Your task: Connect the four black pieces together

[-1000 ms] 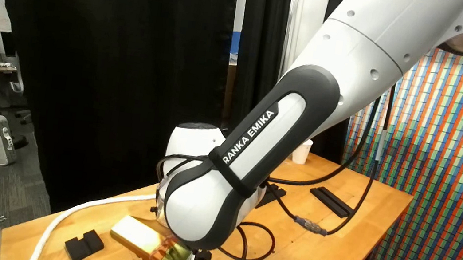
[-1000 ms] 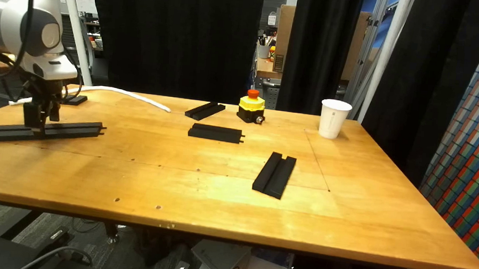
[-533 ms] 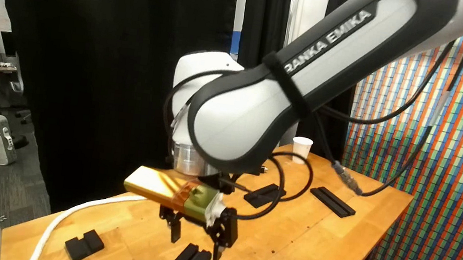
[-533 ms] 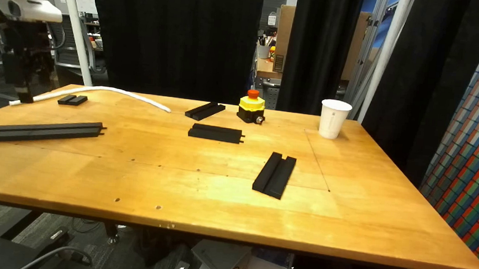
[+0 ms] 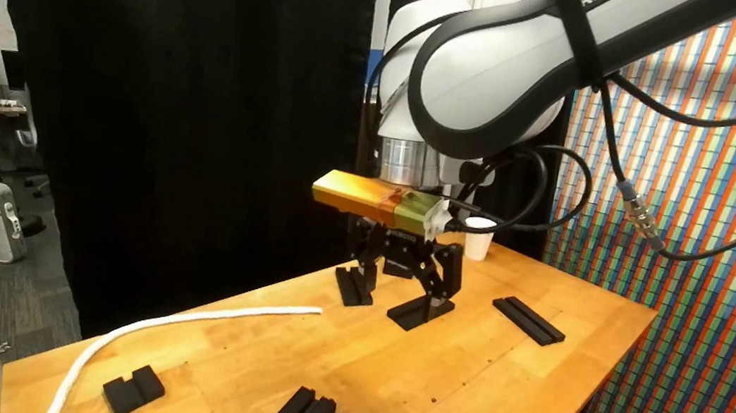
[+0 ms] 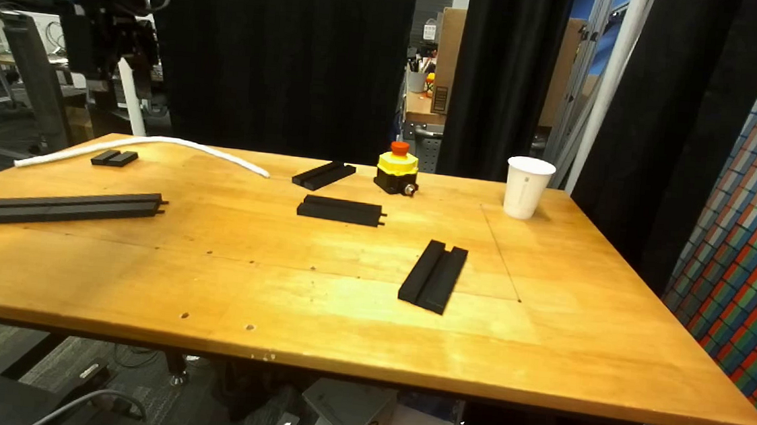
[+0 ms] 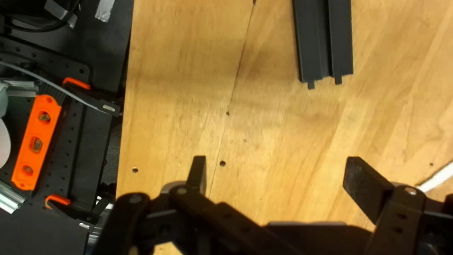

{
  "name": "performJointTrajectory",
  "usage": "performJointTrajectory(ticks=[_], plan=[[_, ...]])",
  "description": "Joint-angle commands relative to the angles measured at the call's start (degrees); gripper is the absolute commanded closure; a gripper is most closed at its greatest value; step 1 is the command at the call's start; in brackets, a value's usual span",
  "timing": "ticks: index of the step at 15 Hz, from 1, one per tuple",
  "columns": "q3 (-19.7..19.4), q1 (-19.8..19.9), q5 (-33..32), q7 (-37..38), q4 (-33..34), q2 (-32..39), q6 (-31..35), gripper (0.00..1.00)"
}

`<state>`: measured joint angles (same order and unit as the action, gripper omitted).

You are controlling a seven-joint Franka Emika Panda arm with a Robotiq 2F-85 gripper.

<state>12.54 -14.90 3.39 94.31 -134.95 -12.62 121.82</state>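
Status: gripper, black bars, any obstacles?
Gripper open, empty. Three grooved black bars separate, unjoined to long black strip. Emergency-stop button near one bar, possible obstacle.

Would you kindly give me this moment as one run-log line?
gripper: open, nothing held; position: above table; long black strip: on table; three shorter black bars: lying apart

The gripper (image 7: 276,173) hangs with its fingers wide apart above the wooden table (image 7: 177,88). A grooved black strip (image 7: 308,46) lies well in from the one table edge in view and runs roughly along it, two short pegs (image 7: 310,85) at its end nearer the gripper. A thin seam (image 7: 236,76) runs between edge and strip. A white cord (image 7: 439,177) lies farther from the edge; beyond the edge, an orange level (image 7: 39,127) shows against a black perforated board (image 7: 63,148).
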Motion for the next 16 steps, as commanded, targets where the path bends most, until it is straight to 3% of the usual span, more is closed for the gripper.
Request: performJointTrajectory(ticks=[1,8,16], plan=[[-0.95,4.51,-0.46,-0.94,-1.57,-2.40,0.92,0.00],[-5.88,10.83,0.47,-11.46,-1.93,4.09,7.24,0.00],[-9.13,12.46,-0.21,-27.81,4.55,17.11,16.10,0.00]])
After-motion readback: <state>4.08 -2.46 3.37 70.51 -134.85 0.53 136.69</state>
